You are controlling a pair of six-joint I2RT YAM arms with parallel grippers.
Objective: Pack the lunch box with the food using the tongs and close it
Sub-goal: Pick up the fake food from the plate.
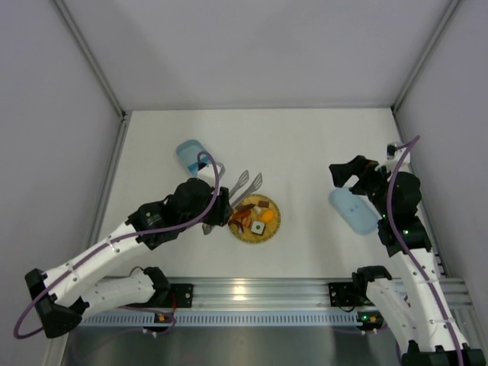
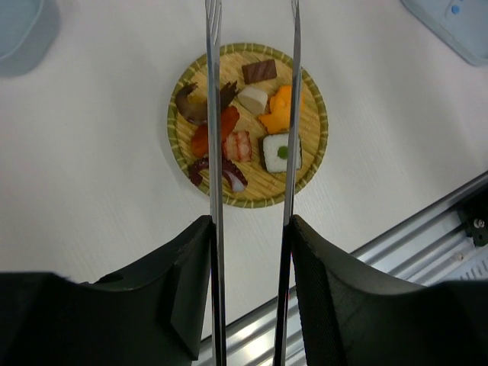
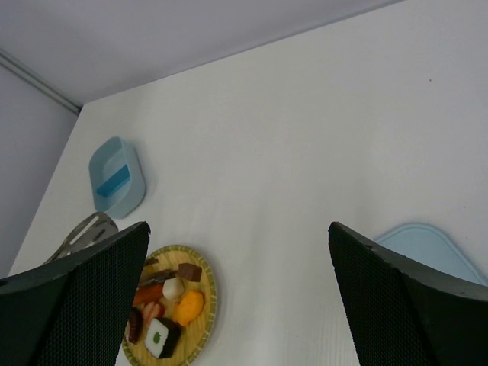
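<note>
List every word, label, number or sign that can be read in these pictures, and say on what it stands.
None can be read.
The lid carries small marks, too small and blurred to read.
The lunch box, plate and tongs show no text.

The counter (image 1: pixel 305 145) is plain white. The lunch box (image 3: pixel 137 177) is light blue with a darker blue band inside; its lid (image 1: pixel 352 211) is the same light blue. The plate (image 2: pixel 174 145) is woven yellow with a greenish rim. The food (image 2: pixel 280 110) shows an orange piece, a brown piece (image 2: pixel 259 71), a red strip (image 2: pixel 203 141), a pink-and-white striped bit (image 2: pixel 239 145), a cream wedge (image 2: pixel 252 97) and a white cube (image 2: pixel 274 156) with a green dot and dark sides. The tongs (image 2: pixel 215 152) are silver. The left pincer (image 2: pixel 250 225) is black, the right pincer (image 3: pixel 238 229) black with a fine mesh pattern
</note>
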